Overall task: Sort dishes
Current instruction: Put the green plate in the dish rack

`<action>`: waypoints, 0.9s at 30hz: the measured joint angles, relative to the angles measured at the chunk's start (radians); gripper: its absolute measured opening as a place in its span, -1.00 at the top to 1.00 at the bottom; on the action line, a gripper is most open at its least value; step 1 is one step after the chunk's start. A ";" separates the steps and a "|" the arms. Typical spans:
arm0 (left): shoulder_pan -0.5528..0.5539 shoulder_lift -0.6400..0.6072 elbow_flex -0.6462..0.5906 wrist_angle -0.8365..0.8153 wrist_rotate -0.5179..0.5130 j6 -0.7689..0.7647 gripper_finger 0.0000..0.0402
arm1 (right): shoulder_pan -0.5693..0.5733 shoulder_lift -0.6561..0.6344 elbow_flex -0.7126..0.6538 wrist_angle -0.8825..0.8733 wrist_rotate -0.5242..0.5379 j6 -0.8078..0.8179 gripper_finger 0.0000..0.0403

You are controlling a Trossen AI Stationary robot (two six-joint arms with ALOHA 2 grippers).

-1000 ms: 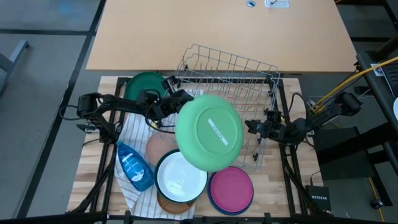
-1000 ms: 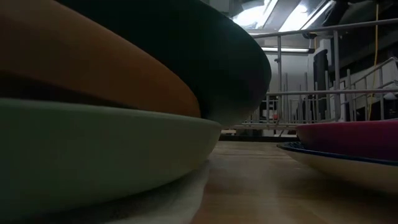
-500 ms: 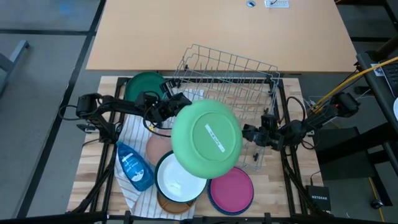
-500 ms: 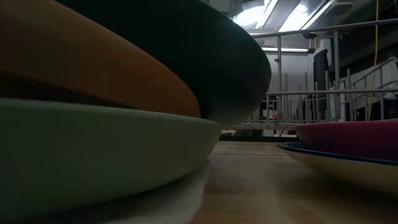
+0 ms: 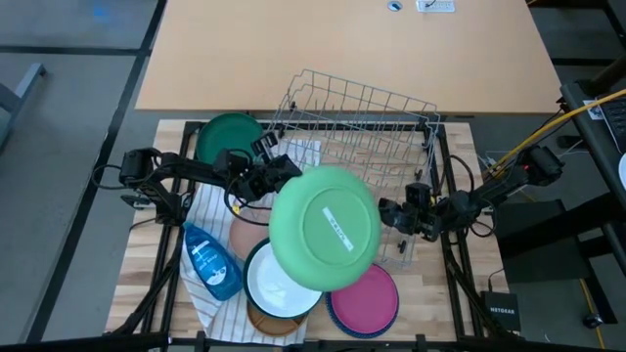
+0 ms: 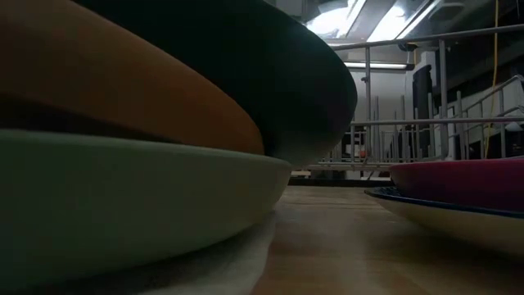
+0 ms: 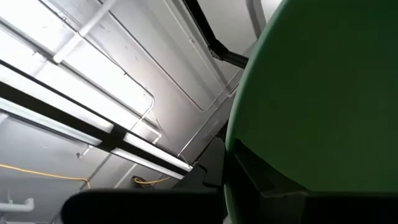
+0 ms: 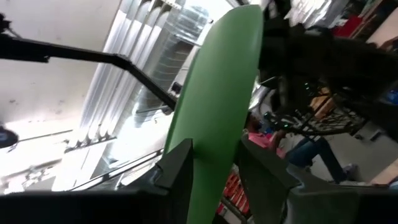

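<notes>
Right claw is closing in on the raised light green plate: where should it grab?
Take the light green plate by its thin rim on the side facing the right claw, opposite the left claw. The right wrist view shows that edge between its fingers, so they can straddle it.

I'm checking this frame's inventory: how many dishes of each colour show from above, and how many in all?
Light green: 1, the plate held up by the left gripper
Dark green: 1
White: 1
Magenta: 1
Peach: 1
Tan: 1, edge only
Blue rim under the magenta: 1
Total: 7 visible
</notes>
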 joint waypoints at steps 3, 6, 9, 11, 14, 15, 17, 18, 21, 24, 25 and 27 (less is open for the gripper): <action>0.001 0.000 0.000 -0.008 0.000 -0.008 1.00 | 0.000 0.007 0.022 -0.004 -0.055 -0.017 0.36; 0.002 0.000 0.000 -0.015 0.000 -0.014 1.00 | 0.000 0.017 0.046 -0.005 -0.121 -0.051 0.36; 0.002 0.000 0.000 -0.024 -0.001 -0.018 1.00 | 0.000 0.026 0.069 -0.005 -0.177 -0.087 0.36; 0.002 0.001 0.000 -0.025 -0.003 -0.016 1.00 | 0.000 0.034 0.086 -0.005 -0.198 -0.116 0.36; 0.002 0.001 0.000 -0.041 -0.004 -0.011 1.00 | 0.000 0.040 0.104 -0.005 -0.213 -0.150 0.36; 0.002 0.001 0.000 -0.042 -0.004 -0.010 1.00 | 0.000 0.041 0.108 -0.005 -0.216 -0.158 0.36; 0.003 0.001 0.000 -0.047 -0.005 -0.009 1.00 | 0.000 0.041 0.113 -0.005 -0.216 -0.167 0.37; 0.003 0.001 0.000 -0.049 -0.006 -0.009 1.00 | 0.000 0.041 0.114 -0.004 -0.216 -0.174 0.39; 0.003 0.001 0.000 -0.050 -0.006 -0.008 1.00 | 0.000 0.041 0.114 -0.004 -0.207 -0.179 0.50; 0.003 0.002 -0.001 -0.056 -0.006 -0.007 1.00 | 0.000 0.041 0.114 -0.002 -0.197 -0.178 0.67; 0.004 0.002 -0.001 -0.063 -0.007 -0.007 1.00 | 0.001 0.041 0.114 -0.001 -0.193 -0.177 0.73; 0.005 0.002 -0.002 -0.074 -0.019 -0.007 1.00 | 0.001 0.041 0.114 0.001 -0.188 -0.176 0.85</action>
